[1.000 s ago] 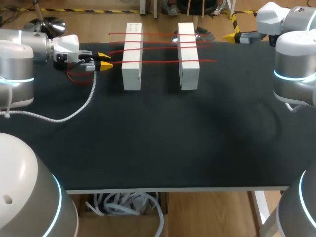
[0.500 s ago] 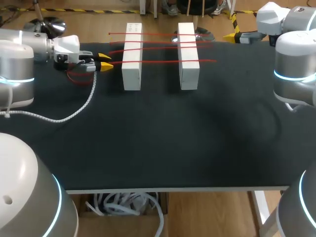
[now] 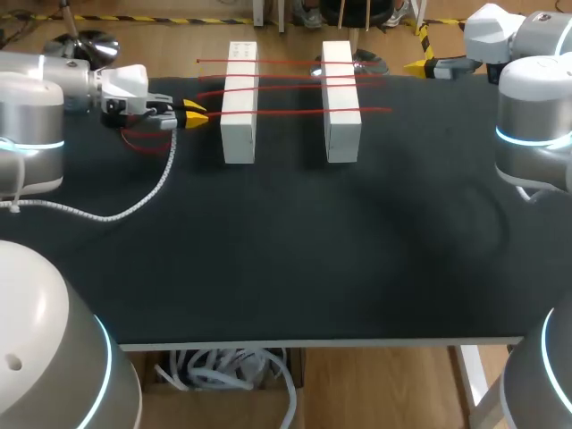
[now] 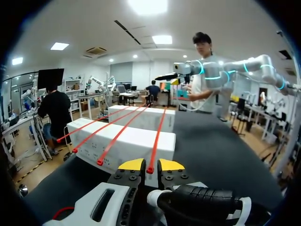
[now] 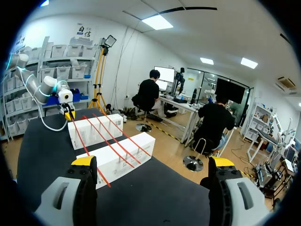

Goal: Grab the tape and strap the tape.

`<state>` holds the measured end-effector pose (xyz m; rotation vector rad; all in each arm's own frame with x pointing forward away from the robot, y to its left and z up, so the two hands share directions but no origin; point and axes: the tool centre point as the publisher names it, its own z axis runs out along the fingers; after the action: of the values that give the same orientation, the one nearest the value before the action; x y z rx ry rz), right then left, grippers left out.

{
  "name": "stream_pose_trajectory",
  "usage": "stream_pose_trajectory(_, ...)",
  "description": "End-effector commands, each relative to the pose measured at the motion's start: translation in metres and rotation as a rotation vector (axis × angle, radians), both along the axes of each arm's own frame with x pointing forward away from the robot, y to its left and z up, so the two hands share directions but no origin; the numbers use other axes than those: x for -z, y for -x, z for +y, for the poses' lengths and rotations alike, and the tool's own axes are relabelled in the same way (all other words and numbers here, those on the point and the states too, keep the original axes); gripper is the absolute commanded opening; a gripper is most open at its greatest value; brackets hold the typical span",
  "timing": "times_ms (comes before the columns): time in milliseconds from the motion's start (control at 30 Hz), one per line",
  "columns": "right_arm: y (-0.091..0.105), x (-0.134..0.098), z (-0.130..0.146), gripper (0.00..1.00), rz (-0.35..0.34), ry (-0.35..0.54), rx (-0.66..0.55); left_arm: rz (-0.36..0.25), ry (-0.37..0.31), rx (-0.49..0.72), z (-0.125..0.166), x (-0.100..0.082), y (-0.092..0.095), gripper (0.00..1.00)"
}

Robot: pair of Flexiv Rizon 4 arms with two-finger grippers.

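1. Tape (image 3: 295, 113): four red strips lie side by side across two white boxes at the upper middle of the head view. The nearest strip is the one by the left fingers.
2. Surface (image 3: 295, 250): dark mat that fills most of the head view.
3. Left arm (image 3: 36, 98) comes in at the upper left. Right arm (image 3: 532, 107) sits at the upper right, well apart from the boxes.
4. Left box (image 3: 239, 134) and right box (image 3: 341, 134) stand parallel with a gap between them. All four strips bridge both boxes and overhang on either side.
5. White coiled cable (image 3: 134, 207) trails from the left arm across the surface at the left. Thin red loops (image 3: 147, 143) lie under the left wrist; I cannot tell what they are.
6. Left fingers (image 3: 192, 107) are just left of the left box, at the nearest strip's free end. In the left wrist view the strip's end (image 4: 150, 169) sits between the two yellow tips (image 4: 131, 165). They are nearly closed, with a thin gap showing on each side, so not clamped.
7. Right fingers (image 3: 416, 65) are at the far edge, upper right. In the right wrist view they (image 5: 84, 161) are spread wide with nothing between them, and the boxes and strips lie well ahead.
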<state>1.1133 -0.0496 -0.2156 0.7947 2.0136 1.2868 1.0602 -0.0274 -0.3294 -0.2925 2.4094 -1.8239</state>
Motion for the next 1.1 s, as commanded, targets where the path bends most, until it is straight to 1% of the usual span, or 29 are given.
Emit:
stream_pose_trajectory(33,0.0,0.0,0.0,1.0,0.0,0.0,0.0,0.001,0.0,0.006,0.0,0.001,-0.001,0.07)
stream_pose_trajectory(67,0.0,0.0,0.0,1.0,0.0,0.0,0.0,0.001,-0.001,0.006,0.0,0.001,-0.001,0.0)
stream_pose_trajectory(400,0.0,0.0,0.0,1.0,0.0,0.0,0.0,0.004,-0.001,0.016,0.003,0.0,-0.002,0.0)
stream_pose_trajectory(567,0.0,0.0,0.0,1.0,0.0,0.0,0.0,-0.025,-0.011,0.037,0.006,-0.005,0.0,0.0)
stream_pose_trajectory(633,0.0,0.0,0.0,1.0,0.0,0.0,0.0,-0.044,-0.02,0.046,0.007,-0.007,0.001,0.0)
stream_pose_trajectory(700,0.0,0.0,0.0,1.0,0.0,0.0,0.0,-0.05,-0.024,0.045,0.008,-0.01,0.002,0.0)
stream_pose_trajectory(733,0.0,0.0,0.0,1.0,0.0,0.0,0.0,-0.069,-0.021,0.04,0.009,-0.012,0.002,0.0)
stream_pose_trajectory(767,0.0,0.0,0.0,1.0,0.0,0.0,0.0,-0.085,-0.034,0.032,0.009,-0.013,0.002,0.0)
stream_pose_trajectory(833,0.0,0.0,0.0,1.0,0.0,0.0,0.0,-0.087,-0.033,0.043,0.009,-0.017,0.002,0.0)
stream_pose_trajectory(867,0.0,0.0,0.0,1.0,0.0,0.0,0.0,-0.108,-0.039,0.037,0.009,-0.019,0.002,0.0)
stream_pose_trajectory(900,0.0,0.0,0.0,1.0,0.0,0.0,0.0,-0.115,-0.044,0.033,0.008,-0.021,0.002,0.0)
stream_pose_trajectory(1000,0.0,0.0,0.0,1.0,0.0,0.0,0.0,-0.126,-0.04,0.03,0.008,-0.029,0.003,0.0)
stream_pose_trajectory(1067,0.0,0.0,0.0,1.0,0.0,0.0,0.0,-0.103,-0.021,0.016,0.008,-0.035,0.002,0.0)
stream_pose_trajectory(1100,0.0,0.0,0.0,1.0,0.0,0.0,0.0,-0.1,-0.019,0.014,0.008,-0.038,0.002,0.0)
